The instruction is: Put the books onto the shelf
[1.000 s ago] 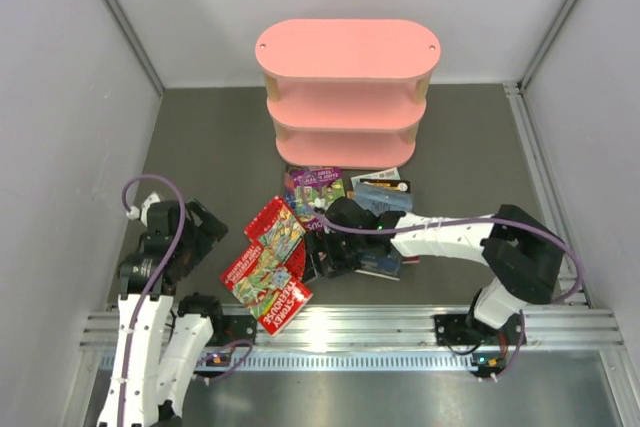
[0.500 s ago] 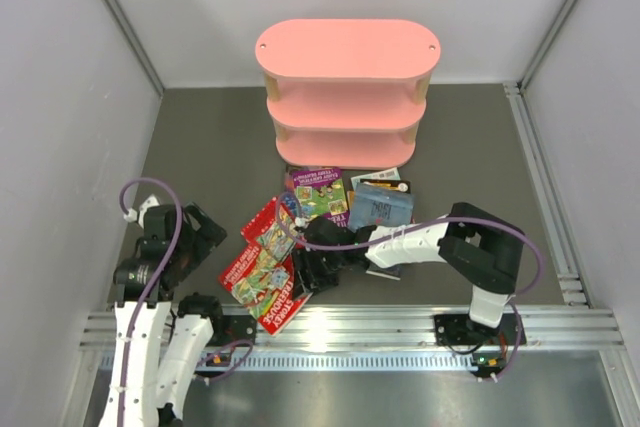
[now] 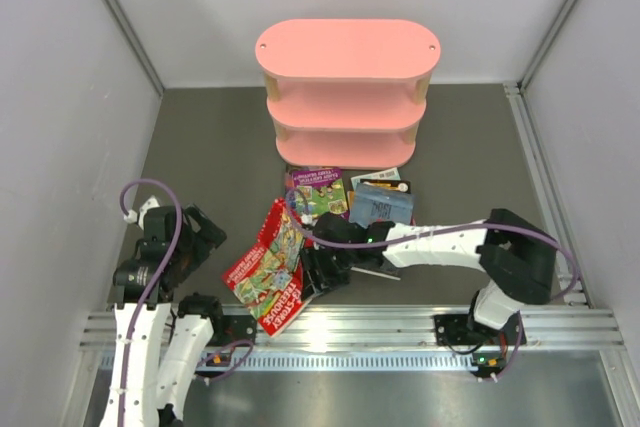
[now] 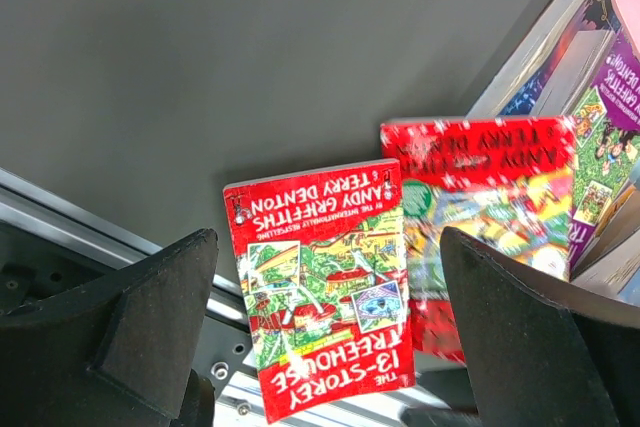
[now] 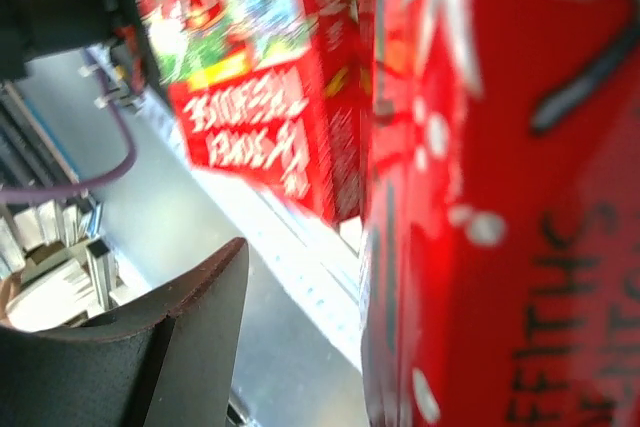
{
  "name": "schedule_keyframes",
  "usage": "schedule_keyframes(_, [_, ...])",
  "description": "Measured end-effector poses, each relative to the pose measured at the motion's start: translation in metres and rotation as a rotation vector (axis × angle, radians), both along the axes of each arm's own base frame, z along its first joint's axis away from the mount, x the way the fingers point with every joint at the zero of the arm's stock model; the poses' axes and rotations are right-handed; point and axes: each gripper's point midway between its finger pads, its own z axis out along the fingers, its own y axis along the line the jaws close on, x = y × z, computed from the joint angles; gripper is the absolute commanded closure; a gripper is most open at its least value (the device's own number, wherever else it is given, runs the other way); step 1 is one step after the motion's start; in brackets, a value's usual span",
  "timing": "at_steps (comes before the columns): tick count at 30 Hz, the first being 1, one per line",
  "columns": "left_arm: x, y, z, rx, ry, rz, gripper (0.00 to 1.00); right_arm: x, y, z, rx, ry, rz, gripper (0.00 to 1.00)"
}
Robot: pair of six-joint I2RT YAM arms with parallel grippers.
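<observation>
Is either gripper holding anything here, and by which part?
The right gripper appears clamped on a red Treehouse book, by the long edge facing the arm; the book stands tilted. The left gripper is open and holds nothing.

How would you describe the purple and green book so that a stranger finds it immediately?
Find the pink shelf at the back of the table. Just in front of its lowest board lies the purple-and-green book, cover up. Its purple band and green picture set it apart from the grey-blue book on its right and the red books further away.
</observation>
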Motion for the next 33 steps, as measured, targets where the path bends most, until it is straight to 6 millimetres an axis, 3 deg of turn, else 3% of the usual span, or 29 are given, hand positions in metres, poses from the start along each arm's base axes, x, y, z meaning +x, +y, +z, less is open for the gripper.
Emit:
schedule_keyframes(6, [0.002,0.001,-0.002,0.003,0.002,0.003,0.02,0.0,-0.015,0.044,0.053,-0.06,-0.014,1.0])
schedule_keyframes(11, [0.004,0.0,-0.007,0.002,0.021,0.003,0.02,0.006,-0.023,0.041,0.014,-0.091,-0.043,1.0])
schedule_keyframes(15, [0.004,0.001,-0.006,0.004,0.015,0.005,0.02,0.012,-0.045,0.031,-0.094,-0.14,-0.06,1.0])
schedule_keyframes(18, [0.004,0.001,-0.004,0.005,0.0,0.006,0.02,0.02,-0.054,0.049,-0.132,-0.189,-0.063,1.0])
schedule_keyframes(21, [0.003,0.001,-0.002,0.002,-0.012,0.008,0.03,0.037,-0.048,0.093,-0.099,-0.278,-0.078,1.0])
schedule_keyframes(27, [0.006,0.001,-0.004,0.0,0.0,0.011,0.03,0.08,-0.029,0.223,0.103,-0.495,-0.145,1.0])
schedule_keyframes(30, [0.008,0.001,-0.006,0.0,0.015,0.011,0.03,0.097,-0.037,0.274,0.18,-0.562,-0.189,1.0])
schedule_keyframes(33, [0.009,0.001,-0.006,0.0,0.018,0.011,0.03,0.13,-0.059,0.321,0.244,-0.609,-0.281,1.0])
